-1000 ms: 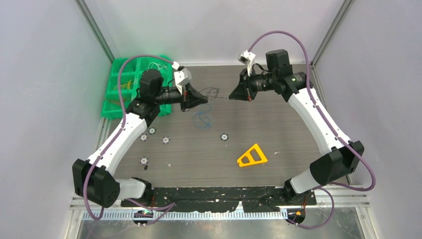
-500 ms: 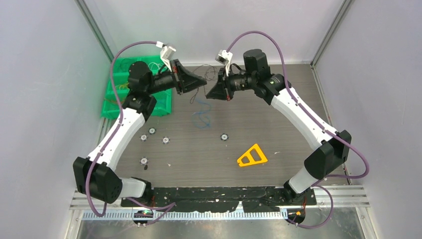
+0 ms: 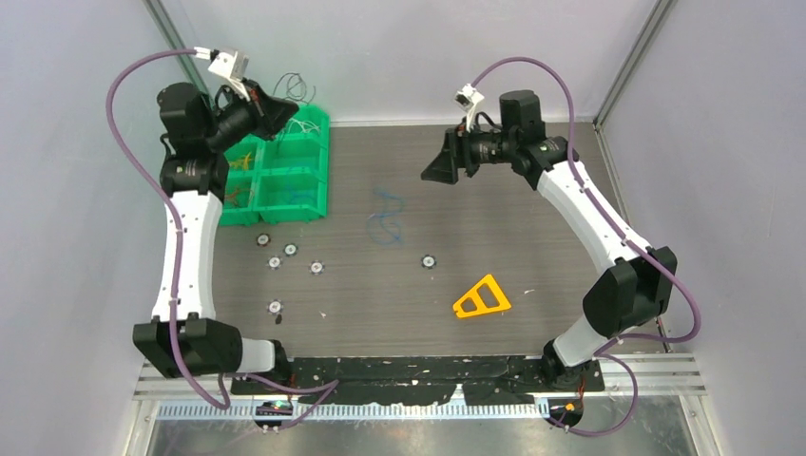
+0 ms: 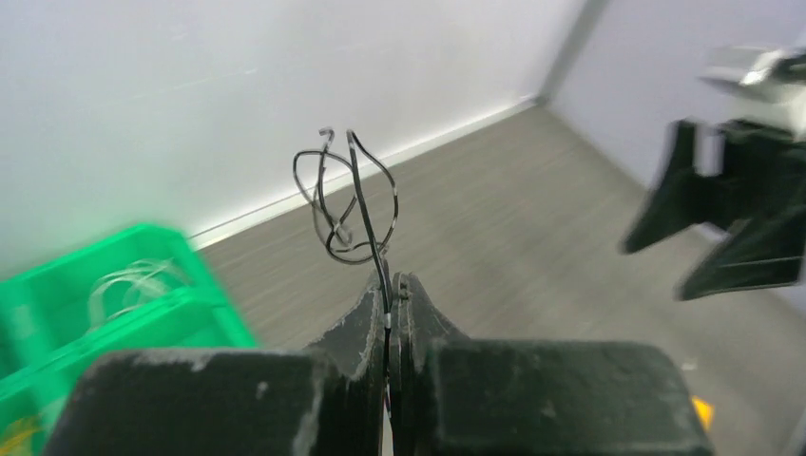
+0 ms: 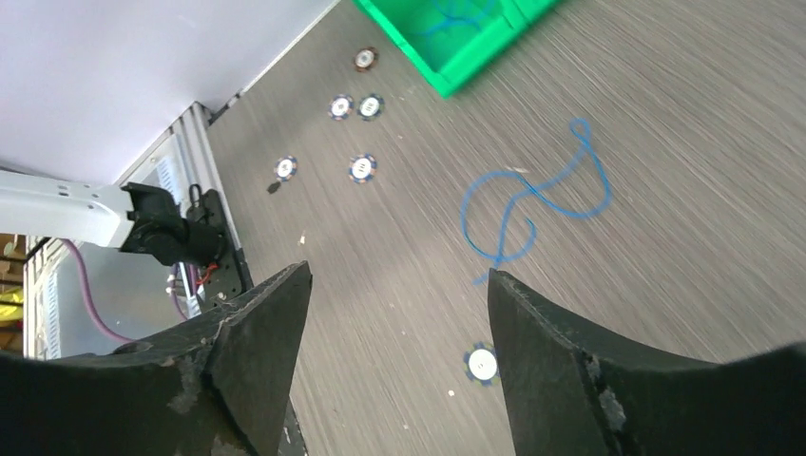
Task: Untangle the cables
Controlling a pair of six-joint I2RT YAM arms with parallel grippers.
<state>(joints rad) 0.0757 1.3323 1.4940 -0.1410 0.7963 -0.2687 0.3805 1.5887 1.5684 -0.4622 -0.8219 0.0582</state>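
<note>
Above the far-left corner of the dark wood-grain bench (image 3: 532, 218), the left gripper (image 3: 290, 109) hung over the green plastic compartment bin (image 3: 321, 180). Its jaws were pressed shut on a thin black wire (image 4: 347, 204), whose loose loops stood up beyond the tips. Pale thin wires (image 4: 128, 280) lay in one compartment of the bin. Across the bench, the right gripper (image 5: 397, 285) was held in the air, its jaws wide apart with nothing between them. A thin blue wire (image 3: 385, 217) lay in a loose curl on the bench near its middle, apart from both arms. Small round discs (image 3: 429, 260) and an orange triangular plastic frame (image 3: 481, 298) lay nearer the arm bases.
</note>
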